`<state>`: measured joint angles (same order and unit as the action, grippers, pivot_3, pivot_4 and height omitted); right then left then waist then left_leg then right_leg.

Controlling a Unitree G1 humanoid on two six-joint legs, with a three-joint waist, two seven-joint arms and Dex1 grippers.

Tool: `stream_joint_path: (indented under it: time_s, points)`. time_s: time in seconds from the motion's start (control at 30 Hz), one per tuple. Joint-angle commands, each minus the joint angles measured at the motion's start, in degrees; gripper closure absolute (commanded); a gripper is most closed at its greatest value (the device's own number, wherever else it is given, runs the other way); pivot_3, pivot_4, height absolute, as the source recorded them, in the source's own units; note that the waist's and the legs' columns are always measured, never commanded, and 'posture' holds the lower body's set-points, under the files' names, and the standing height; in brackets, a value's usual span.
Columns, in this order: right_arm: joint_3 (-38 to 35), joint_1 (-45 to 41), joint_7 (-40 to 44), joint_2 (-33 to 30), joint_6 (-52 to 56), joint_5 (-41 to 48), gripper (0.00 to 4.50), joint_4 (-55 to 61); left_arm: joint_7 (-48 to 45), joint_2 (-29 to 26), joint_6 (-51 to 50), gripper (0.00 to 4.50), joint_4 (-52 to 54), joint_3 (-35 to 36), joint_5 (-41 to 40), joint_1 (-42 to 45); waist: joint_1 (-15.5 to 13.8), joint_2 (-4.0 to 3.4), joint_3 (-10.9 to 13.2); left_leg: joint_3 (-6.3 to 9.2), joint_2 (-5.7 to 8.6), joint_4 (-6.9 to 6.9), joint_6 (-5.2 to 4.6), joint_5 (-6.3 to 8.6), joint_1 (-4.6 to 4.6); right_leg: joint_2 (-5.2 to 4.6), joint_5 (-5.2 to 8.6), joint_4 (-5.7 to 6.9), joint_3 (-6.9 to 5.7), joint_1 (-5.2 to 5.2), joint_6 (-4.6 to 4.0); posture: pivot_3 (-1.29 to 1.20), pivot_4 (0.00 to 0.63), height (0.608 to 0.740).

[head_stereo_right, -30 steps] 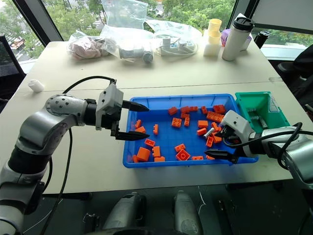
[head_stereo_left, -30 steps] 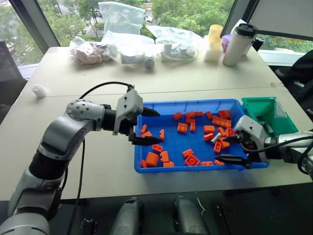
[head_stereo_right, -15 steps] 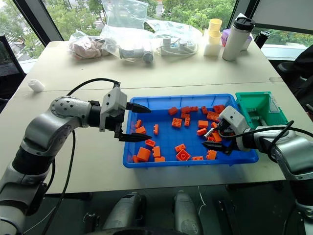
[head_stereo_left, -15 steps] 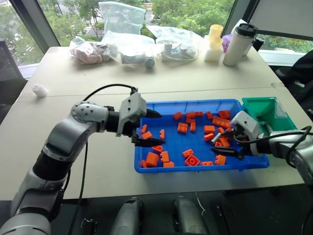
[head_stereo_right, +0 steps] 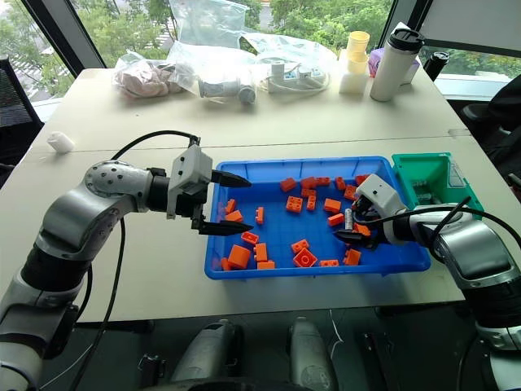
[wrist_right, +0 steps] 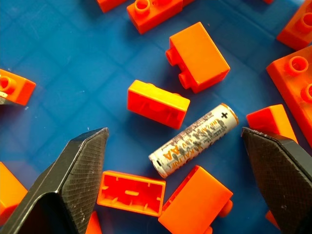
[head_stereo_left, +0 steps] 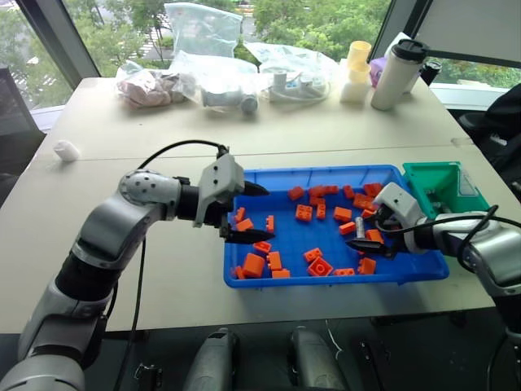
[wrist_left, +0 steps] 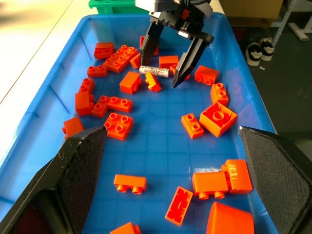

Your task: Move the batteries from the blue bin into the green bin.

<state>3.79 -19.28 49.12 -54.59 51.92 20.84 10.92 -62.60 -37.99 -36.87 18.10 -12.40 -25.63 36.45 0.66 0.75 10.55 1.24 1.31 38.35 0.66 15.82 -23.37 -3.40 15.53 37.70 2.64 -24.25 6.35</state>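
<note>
Over the right end of the blue bin (head_stereo_left: 285,281), the right gripper (wrist_left: 166,68) hangs with its two black fingers spread wide, one on each side of a battery (wrist_right: 194,139) that lies flat on the bin floor; nothing is clamped between them. Orange bricks (wrist_right: 158,104) lie close around the battery, one just beside its middle and others near its ends. More bricks are scattered across the rest of the bin floor. Beyond the bin's right end stands the green bin (head_stereo_left: 444,186), just beside the blue one. At the bin's left end, the left gripper (head_stereo_left: 250,213) hovers above the rim, fingers parted and holding nothing. Both bins sit on the desk (head_stereo_left: 163,138), with plastic bags (head_stereo_left: 203,81) and a tumbler (head_stereo_left: 396,75) at its far edge.
</note>
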Motion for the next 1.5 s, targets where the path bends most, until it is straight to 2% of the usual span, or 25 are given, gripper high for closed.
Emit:
stream_joint_path:
  time_s: [0.03, 0.2, 0.5, 0.73, 0.97, 1.4, 1.5]
  points:
    - [1.02, -0.49, 0.05, -0.13, -0.4, -1.33, 1.32, 0.7, 0.23, 0.28, 0.6, 0.0, 0.9, 0.42, -0.1, 0.27, 0.0, 0.0, 0.0, 0.0, 0.0, 0.0, 0.0, 0.0, 0.0, 0.0, 0.0, 0.0, 0.0, 0.0, 0.0, 0.0, 0.15, 0.74]
    - [1.4, -0.42, 0.08, 0.09, -0.69, -2.29, 3.73, 0.98, 0.18, 0.45, 0.77, 0.0, 0.63, 0.43, -0.01, 0.5, 0.0, 0.0, 0.0, 0.0, 0.0, 0.0, 0.0, 0.0, 0.0, 0.0, 0.0, 0.0, 0.0, 0.0, 0.0, 0.0, 0.15, 0.74]
    - [-0.02, -0.59, 0.0, -0.54, -0.13, -2.12, 3.73, 1.9, 0.06, 0.48, 0.79, 0.0, 0.38, 0.51, -0.01, 0.69, 0.0, 0.0, 0.0, 0.0, 0.0, 0.0, 0.0, 0.0, 0.0, 0.0, 0.0, 0.0, 0.0, 0.0, 0.0, 0.0, 0.15, 0.74]
    - [-8.78, -0.15, 1.61, -3.13, 2.42, 2.41, 3.73, 5.78, 0.16, 0.99, 0.69, 0.0, -0.47, 1.54, -0.89, 1.2, -0.05, 0.0, 0.0, 0.0, 0.01, 0.0, 0.0, 0.0, -0.01, -0.01, 0.0, 0.0, 0.0, 0.0, 0.0, 0.0, 0.15, 0.74]
    - [-5.19, 0.72, 1.17, -1.08, 1.54, 2.04, 3.73, 5.99, -0.24, 1.57, 1.44, 0.0, -1.39, 0.74, -0.15, 1.86, 0.05, 0.01, -0.01, 0.0, 0.0, 0.0, 0.0, 0.0, 0.0, 0.01, 0.0, 0.0, 0.0, -0.01, 0.0, 0.0, 0.15, 0.74]
    - [-4.36, 1.06, 2.85, 0.17, 1.23, 3.22, 3.73, 4.55, 0.15, 1.14, 0.94, 0.0, -0.65, 1.24, -0.2, 1.23, 0.0, 0.01, -0.01, 0.0, 0.0, 0.0, 0.0, 0.0, -0.01, -0.01, 0.0, 0.02, 0.0, -0.03, 0.0, 0.0, 0.15, 0.74]
    - [-2.98, 1.63, 2.65, 0.83, -0.52, 1.93, 2.96, 3.41, 0.21, 1.25, 1.08, 0.0, -0.66, 1.15, -0.15, 1.23, 0.01, 0.01, -0.01, 0.0, 0.0, 0.0, 0.0, 0.0, -0.01, -0.01, 0.0, 0.02, 0.0, -0.02, 0.0, 0.0, 0.15, 0.74]
